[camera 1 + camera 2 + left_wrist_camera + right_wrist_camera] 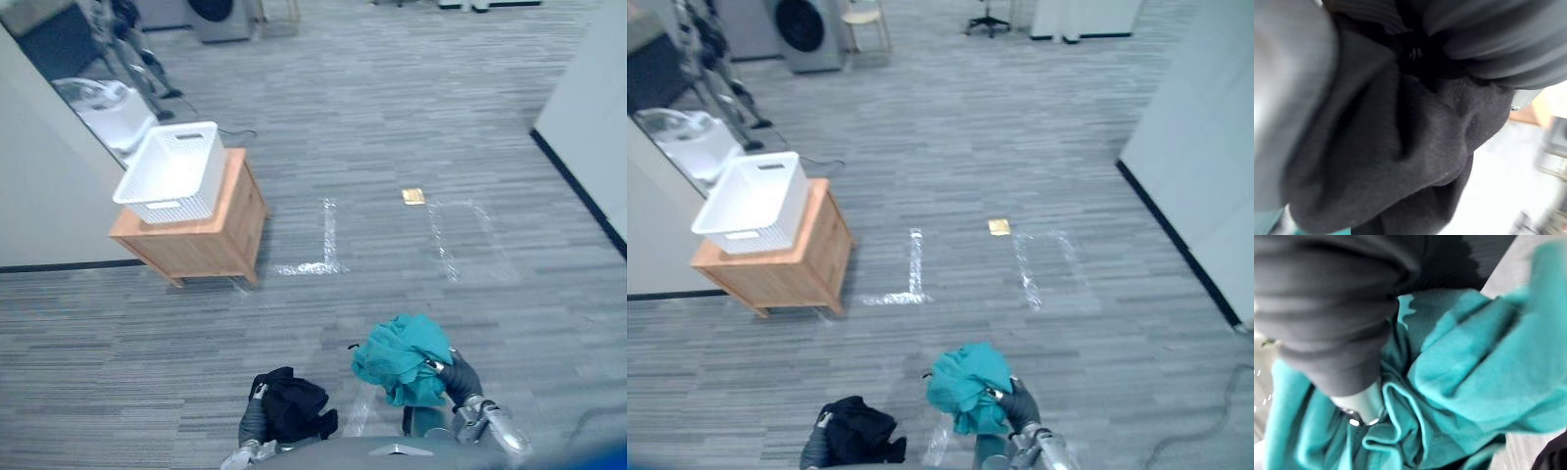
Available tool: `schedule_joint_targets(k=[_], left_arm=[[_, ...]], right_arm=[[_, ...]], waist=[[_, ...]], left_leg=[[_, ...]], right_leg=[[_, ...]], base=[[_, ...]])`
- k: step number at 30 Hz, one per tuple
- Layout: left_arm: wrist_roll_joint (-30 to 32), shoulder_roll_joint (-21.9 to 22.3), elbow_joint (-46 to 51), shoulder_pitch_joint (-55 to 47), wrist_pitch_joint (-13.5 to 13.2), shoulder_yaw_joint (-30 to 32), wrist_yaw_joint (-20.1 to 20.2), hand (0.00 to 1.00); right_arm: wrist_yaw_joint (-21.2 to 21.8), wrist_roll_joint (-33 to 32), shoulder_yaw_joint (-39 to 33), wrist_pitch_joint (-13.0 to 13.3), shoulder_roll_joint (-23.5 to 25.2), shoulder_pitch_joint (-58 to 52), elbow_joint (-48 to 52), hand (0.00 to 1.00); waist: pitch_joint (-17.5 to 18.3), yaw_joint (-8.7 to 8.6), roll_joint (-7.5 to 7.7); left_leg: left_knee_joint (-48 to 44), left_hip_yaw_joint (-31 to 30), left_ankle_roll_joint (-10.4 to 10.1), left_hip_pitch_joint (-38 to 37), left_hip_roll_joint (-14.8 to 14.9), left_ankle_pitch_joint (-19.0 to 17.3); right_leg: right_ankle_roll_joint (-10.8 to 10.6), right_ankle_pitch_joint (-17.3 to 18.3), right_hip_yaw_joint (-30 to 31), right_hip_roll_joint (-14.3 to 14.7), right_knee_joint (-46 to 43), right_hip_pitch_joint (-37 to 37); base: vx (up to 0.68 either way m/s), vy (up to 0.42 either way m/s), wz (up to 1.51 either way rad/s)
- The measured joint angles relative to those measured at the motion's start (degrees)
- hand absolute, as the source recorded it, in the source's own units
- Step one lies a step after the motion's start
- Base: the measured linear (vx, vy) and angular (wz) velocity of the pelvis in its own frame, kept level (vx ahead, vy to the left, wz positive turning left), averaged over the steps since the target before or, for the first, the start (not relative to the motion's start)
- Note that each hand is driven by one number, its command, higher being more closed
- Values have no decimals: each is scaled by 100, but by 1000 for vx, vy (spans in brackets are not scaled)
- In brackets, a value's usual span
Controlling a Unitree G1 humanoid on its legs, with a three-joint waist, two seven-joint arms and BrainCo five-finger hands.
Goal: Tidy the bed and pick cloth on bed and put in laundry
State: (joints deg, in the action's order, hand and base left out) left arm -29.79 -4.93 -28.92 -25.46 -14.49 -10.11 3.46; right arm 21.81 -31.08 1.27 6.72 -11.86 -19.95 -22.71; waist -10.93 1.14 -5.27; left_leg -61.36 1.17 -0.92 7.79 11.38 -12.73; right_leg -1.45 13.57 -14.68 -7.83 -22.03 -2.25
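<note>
A bunched black cloth [294, 406] hangs at my left hand [253, 423], low in the eye views and clear of the floor. The left wrist view has the same black cloth [1400, 161] pressed tight against the hand's dark cover. My right hand [460, 377] holds up a crumpled teal cloth [402, 357] beside it. In the right wrist view a silver finger [1366, 406] curls into the teal folds [1474, 372]. A white slatted laundry basket [176, 171] stands on a low wooden cabinet [211, 240], ahead and to the left.
Grey carpet floor carries white tape marks [328, 240] and a small yellow tag [413, 196] ahead. A pale wall [39, 196] runs along the left behind the cabinet, another wall [588, 98] stands at the right. A washing machine [803, 29] stands far back.
</note>
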Motion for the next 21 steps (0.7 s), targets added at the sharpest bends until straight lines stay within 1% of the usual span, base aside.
schedule_joint_targets(k=[1, 2, 3, 4, 5, 6, 7, 8, 9, 10, 11, 12, 13, 14, 15, 16, 17, 18, 19, 20, 21], left_arm=[[-1, -27, 63, -17, 0, -2, 74, 100], [-6, -61, 194, -48, 15, -2, 207, 100], [-7, -62, 226, -48, 25, 3, 275, 100], [-7, -64, 280, -49, 49, 3, 329, 100], [-6, -63, 325, -30, 60, -11, 391, 100], [-5, -40, 450, -3, 64, -99, 435, 100], [-5, -34, 507, -3, 74, -121, 448, 100], [-8, -35, 559, 0, 81, -137, 490, 100], [-19, -48, 550, 44, 117, -145, 488, 100], [-31, -53, 509, 96, 152, -148, 487, 100], [-50, -34, 442, 227, 203, -158, 483, 100], [-47, -31, 443, 264, 211, -154, 485, 100], [-24, -54, 454, 295, 270, -170, 489, 100], [-12, -77, 473, 298, 284, -131, 476, 100], [-4, -124, 518, 289, 285, -112, 464, 100], [20, -251, 617, 271, 279, -133, 392, 100], [117, -405, 590, 285, 283, -190, 249, 100], [135, -463, 554, 288, 283, -252, 179, 100], [142, -499, 533, 251, 283, -353, 14, 100], [136, -513, 533, 217, 281, -379, -55, 100], [121, -552, 529, 218, 280, -392, -139, 100]], right_arm=[[100, -51, -106, 40, -12, 1, -16, 100], [238, -169, -266, 165, -45, -70, -16, 100], [261, -221, -296, 189, -43, -104, -14, 100], [270, -284, -299, 233, -41, -151, -18, 100], [287, -300, -287, 345, -25, -181, -20, 100], [335, -300, -283, 514, 21, -244, -19, 100], [368, -298, -290, 563, 6, -277, -19, 100], [443, -292, -264, 631, 37, -294, -19, 100], [461, -281, -190, 632, 57, -350, -21, 100], [452, -276, -137, 629, 71, -357, -35, 100], [436, -263, -21, 626, 46, -280, -11, 100], [425, -244, 37, 617, 45, -274, 29, 100], [359, -240, 126, 609, 78, -287, 67, 100], [278, -219, 194, 584, 123, -290, 144, 100], [263, -201, 216, 560, 177, -290, 190, 100], [252, -155, 282, 533, 292, -306, 251, 100], [249, -98, 417, 509, 341, -393, 277, 100], [249, -53, 472, 498, 354, -471, 288, 100], [95, 157, 579, 178, 350, -679, 431, 100], [-99, 490, 724, 122, 362, -764, 415, 100], [-206, 626, 780, 288, 408, -842, 541, 100]], waist=[[-8, -6, 18], [-29, -23, 77], [-31, -25, 104], [-20, -27, 151], [-17, -22, 190], [-46, -17, 251], [-63, -13, 264], [-69, 2, 268], [-75, 22, 296], [-62, 37, 362], [-37, 29, 430], [-48, -1, 455], [-46, -7, 492], [-65, 13, 536], [-94, 2, 620], [-161, -33, 808], [-157, -134, 921], [-165, -186, 902], [-180, -255, 826], [-179, -308, 832], [-174, -379, 850]], left_leg=[[92, 135, -44, 136, -98, -75], [672, 628, -134, 343, -305, -209], [1059, 851, -127, 370, -375, -253], [1815, 1217, -122, 381, -515, -265], [2679, 1487, -97, 404, -686, -211], [4145, 1803, -82, 448, -966, 247], [4579, 1904, -133, 476, -1004, 476], [5009, 2020, -71, 627, -959, 967], [5023, 2152, 92, 642, -900, 1455], [5006, 2243, 418, 580, -968, 1332], [4866, 2380, 521, 546, -1011, 1069], [4717, 2399, 642, 537, -1006, 924], [4518, 2453, 812, 462, -1011, 682], [4521, 2472, 762, 164, -1113, 404], [4524, 2462, 749, -1, -1211, 276], [4550, 2307, 721, -351, -1464, 61], [4575, 2112, 741, -672, -1608, -114], [4614, 1965, 756, -859, -1635, -165], [4791, 1666, 768, -1268, -1634, -220], [5023, 1386, 758, -1618, -1633, -221], [5212, 1095, 736, -1879, -1631, -234]], right_leg=[[-4, -18, -103, -2, 230, 239], [-12, -61, -327, 2, 683, 721], [-8, -64, -379, 10, 824, 870], [-7, -66, -456, 14, 1023, 1035], [-8, -65, -523, 13, 1196, 1167], [-36, -80, -607, 24, 1505, 1394], [-55, -89, -609, 52, 1635, 1494], [-108, -56, -603, 123, 1826, 1677], [-158, 14, -523, 116, 1896, 1857], [-158, 44, -462, 43, 1885, 1897], [-180, 29, -371, -76, 1697, 1846], [-213, 10, -344, -136, 1526, 1805], [-238, 23, -288, -303, 897, 1654], [-376, 33, -222, -592, -331, 1285], [-527, -85, -165, -823, -1189, 998], [-612, -685, 70, -1252, -2877, 365], [-570, -672, 290, -1369, -4221, -158], [-507, -604, 306, -1333, -4584, -322], [-379, -475, 302, -1145, -4803, -580], [-439, -287, 280, -976, -4667, -853], [-458, -90, 263, -880, -4254, -1181]], base=[[420, -261, 62], [407, -200, 53], [400, -172, 47], [394, -111, 25], [421, -57, 25], [522, -34, 18], [455, 4, 5], [569, 64, -15], [389, 65, -24], [493, 109, -36], [285, 71, -27], [474, 139, -23], [559, 198, -18], [554, 217, -16], [552, 216, 2], [459, 142, 46], [472, 120, 67], [495, 77, 96], [520, 47, 114], [731, -3, 152], [521, -26, 122]])
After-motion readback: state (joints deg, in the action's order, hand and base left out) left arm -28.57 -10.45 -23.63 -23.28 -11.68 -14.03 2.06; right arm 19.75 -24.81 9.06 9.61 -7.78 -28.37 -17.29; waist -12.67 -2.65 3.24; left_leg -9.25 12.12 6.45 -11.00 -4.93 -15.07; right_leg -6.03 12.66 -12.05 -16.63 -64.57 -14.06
